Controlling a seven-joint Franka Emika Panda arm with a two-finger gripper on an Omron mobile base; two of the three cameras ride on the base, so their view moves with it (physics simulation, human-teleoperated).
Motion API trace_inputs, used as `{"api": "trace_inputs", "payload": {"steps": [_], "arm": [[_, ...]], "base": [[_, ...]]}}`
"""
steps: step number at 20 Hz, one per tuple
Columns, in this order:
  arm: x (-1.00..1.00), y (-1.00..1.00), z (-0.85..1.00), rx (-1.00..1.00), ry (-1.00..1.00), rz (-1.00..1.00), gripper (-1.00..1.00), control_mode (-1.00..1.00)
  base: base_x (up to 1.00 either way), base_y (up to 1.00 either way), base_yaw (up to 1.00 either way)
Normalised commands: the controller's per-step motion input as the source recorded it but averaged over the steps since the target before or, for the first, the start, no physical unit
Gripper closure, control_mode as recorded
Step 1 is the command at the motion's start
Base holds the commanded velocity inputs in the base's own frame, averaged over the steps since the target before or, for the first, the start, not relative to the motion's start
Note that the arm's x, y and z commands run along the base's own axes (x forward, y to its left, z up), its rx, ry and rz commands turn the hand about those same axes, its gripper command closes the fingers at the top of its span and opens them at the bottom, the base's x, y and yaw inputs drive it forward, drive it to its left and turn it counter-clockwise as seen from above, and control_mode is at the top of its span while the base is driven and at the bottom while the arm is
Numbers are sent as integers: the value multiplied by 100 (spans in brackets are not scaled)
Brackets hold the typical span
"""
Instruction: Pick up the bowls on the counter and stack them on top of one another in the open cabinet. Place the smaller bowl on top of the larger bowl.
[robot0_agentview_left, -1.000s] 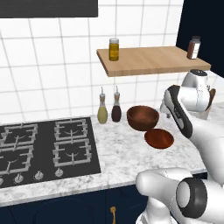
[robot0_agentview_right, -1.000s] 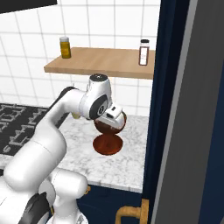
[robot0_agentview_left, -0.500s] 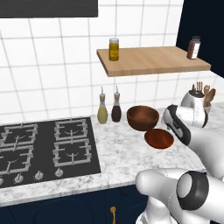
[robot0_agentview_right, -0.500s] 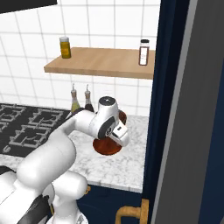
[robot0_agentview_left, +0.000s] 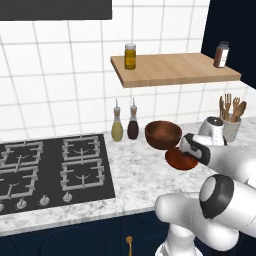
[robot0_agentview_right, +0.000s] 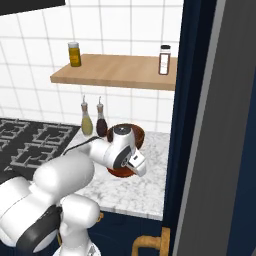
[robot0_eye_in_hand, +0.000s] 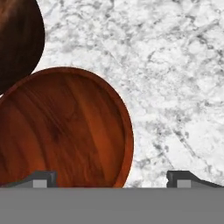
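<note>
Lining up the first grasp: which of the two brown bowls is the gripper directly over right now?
The smaller bowl, the shallow saucer-like one on the counter. The open gripper straddles its rim, while the larger bowl, deep and rounded, sits off beside it.

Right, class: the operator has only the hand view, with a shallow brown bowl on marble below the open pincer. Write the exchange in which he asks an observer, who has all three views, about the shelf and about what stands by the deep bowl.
Operator: My pincer is open, with the rim of the smaller bowl between its tips. What stands on the open cabinet?
Observer: A yellow jar stands near its left end and a spice shaker at its right end, as the left base view has it.
Operator: And beside the larger bowl?
Observer: Two bottles stand on the counter just to its left, towards the hob.
</note>
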Motion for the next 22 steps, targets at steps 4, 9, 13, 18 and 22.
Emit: {"api": "trace_inputs", "payload": {"steps": [4,9,13,18,22], "arm": [[11,0,-45,1,0,0,-100,-100],[14,-2,-39,8,4,0,-100,-100],[28,-2,-6,10,13,0,-100,-100],[9,0,-4,0,1,0,100,-100],[0,0,0,0,0,0,100,-100]], "base": [[0,0,0],[0,0,0],[0,0,0],[0,0,0],[0,0,0]]}}
